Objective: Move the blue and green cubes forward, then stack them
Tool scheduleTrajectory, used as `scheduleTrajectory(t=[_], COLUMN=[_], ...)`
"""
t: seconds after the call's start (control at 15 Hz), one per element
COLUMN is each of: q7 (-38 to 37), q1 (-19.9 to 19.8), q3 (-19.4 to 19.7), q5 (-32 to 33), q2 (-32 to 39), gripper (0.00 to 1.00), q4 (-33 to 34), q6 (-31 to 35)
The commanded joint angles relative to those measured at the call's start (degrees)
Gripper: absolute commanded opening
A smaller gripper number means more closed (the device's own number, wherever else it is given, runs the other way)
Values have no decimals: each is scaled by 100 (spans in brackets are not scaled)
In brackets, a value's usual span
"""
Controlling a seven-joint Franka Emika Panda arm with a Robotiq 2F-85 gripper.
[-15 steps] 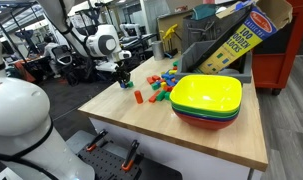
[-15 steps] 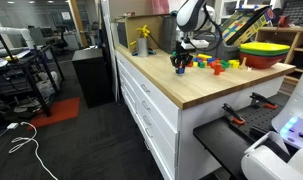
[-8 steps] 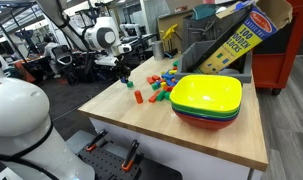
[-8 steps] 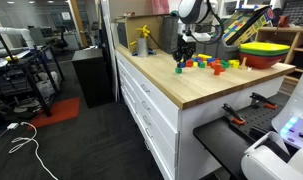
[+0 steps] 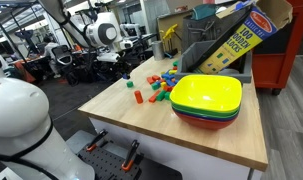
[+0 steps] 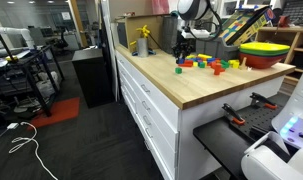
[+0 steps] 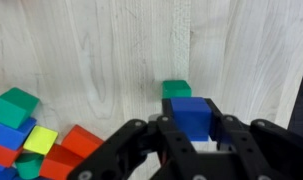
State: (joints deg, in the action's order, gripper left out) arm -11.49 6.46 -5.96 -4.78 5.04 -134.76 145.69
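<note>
- A black two-fingered robot gripper (image 7: 191, 128) enters the wrist view from the bottom edge, its jaws pinching a small, solid blue cube (image 7: 191, 110) by two opposite side faces
- The blue cube is held level between the fingers, its top face showing
- A small, solid green cube (image 7: 176, 88) rests on the pale wooden tabletop (image 7: 91, 50); in the wrist view it sits just beyond the blue cube, and the blue cube hides its near edge
- In an exterior view the gripper (image 5: 126, 72) hangs from a white robot arm (image 5: 101, 32) just above the green cube (image 5: 129, 84), which stands near the table's left edge
- The two cubes do not touch
- A loose heap of coloured toy blocks (image 7: 31, 140), red, green, blue and yellow, fills the lower left corner of the wrist view, apart from the green cube
- In an exterior view the same heap (image 5: 163, 80) lies between the green cube and a stack of plastic bowls with a yellow one on top (image 5: 206, 106)
- A single small red block (image 5: 138, 97) stands alone on the table (image 5: 141, 125), nearer the front edge
</note>
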Motion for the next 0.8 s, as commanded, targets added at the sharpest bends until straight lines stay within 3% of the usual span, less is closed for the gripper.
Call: scheduleTrajectory(t=[0.0,0.73], q7=[90,141], q1=[-46,1], q3=[51,12], q5=[52,34], q2=[50,382], gripper=[9,9], q4=[162,266], q6=[-175,-21])
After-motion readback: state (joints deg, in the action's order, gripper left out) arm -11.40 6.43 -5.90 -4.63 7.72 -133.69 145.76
